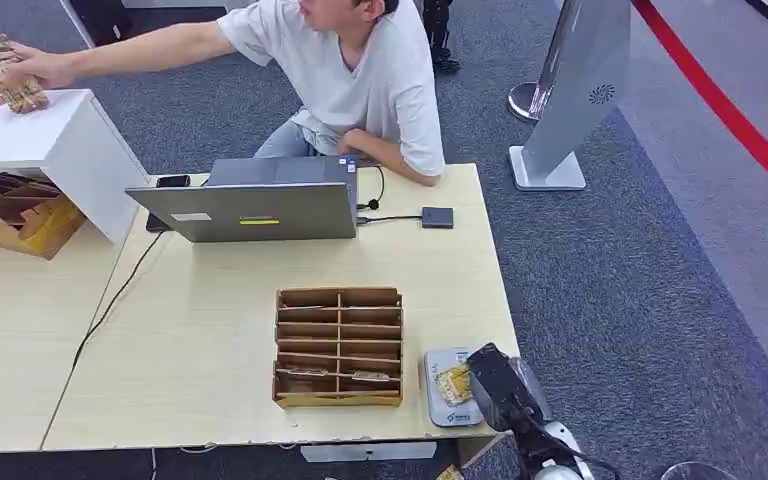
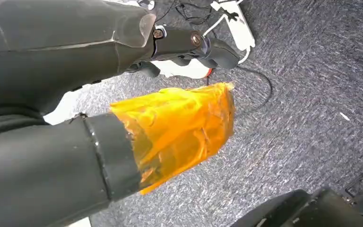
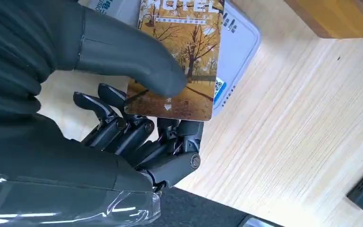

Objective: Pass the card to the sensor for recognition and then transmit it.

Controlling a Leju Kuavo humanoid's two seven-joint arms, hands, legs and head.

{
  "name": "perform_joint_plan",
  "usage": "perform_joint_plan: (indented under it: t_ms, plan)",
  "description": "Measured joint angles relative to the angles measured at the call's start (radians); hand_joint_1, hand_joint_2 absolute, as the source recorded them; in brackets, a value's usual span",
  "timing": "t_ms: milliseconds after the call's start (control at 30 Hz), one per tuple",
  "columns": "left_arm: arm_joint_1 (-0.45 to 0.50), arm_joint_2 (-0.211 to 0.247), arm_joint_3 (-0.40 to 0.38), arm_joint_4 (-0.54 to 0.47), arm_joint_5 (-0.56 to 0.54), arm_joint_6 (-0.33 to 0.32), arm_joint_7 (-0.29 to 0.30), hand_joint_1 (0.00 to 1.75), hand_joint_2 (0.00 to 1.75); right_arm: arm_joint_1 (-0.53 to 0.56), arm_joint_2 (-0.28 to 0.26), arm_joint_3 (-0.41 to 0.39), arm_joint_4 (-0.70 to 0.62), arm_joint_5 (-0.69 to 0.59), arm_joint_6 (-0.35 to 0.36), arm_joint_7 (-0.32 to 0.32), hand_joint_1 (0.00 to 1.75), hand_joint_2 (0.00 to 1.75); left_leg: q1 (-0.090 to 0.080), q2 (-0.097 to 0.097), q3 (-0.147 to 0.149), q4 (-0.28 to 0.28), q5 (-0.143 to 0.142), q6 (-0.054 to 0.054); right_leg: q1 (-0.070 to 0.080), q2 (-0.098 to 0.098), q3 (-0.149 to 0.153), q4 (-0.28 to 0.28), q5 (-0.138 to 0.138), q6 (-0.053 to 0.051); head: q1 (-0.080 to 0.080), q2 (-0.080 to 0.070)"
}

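Head view: the right hand (image 1: 500, 385) holds the card (image 1: 452, 384) over the grey sensor (image 1: 447, 408) at the bench (image 1: 210, 340) edge, beside the wooden card rack (image 1: 339, 346); left wrist view: the left hand (image 2: 170, 127), thumb taped orange, hangs above carpet, its fingers' state unclear; right wrist view: thumb and fingers (image 3: 123, 127) pinch the card (image 3: 182, 52) over the sensor (image 3: 238, 47).

Bare tabletop (image 1: 210, 340) left of wooden organizer (image 1: 339, 346); laptop (image 1: 250, 208) behind.
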Motion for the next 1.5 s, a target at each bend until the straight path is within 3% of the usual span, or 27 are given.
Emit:
perform_joint_plan:
  t_ms: [600, 1500]
  plan:
    - [0.001, 0.0, 0.0, 0.0, 0.005, 0.007, 0.002, 0.0, 0.0, -0.021, 0.012, 0.013, 0.018, 0.084, -0.009, 0.033, 1.75, 1.75, 0.0, 0.0, 0.0, 0.0, 0.0, 0.0, 0.0, 0.0, 0.0, 0.0, 0.0, 0.0, 0.0, 0.0]
    - [0.001, 0.0, 0.0, 0.0, 0.007, 0.009, 0.001, 0.0, 0.0, -0.034, 0.026, 0.014, 0.037, 0.105, -0.006, 0.034, 1.75, 1.75, 0.0, 0.0, 0.0, 0.0, 0.0, 0.0, 0.0, 0.0, 0.0, 0.0, 0.0, 0.0, 0.0, 0.0]
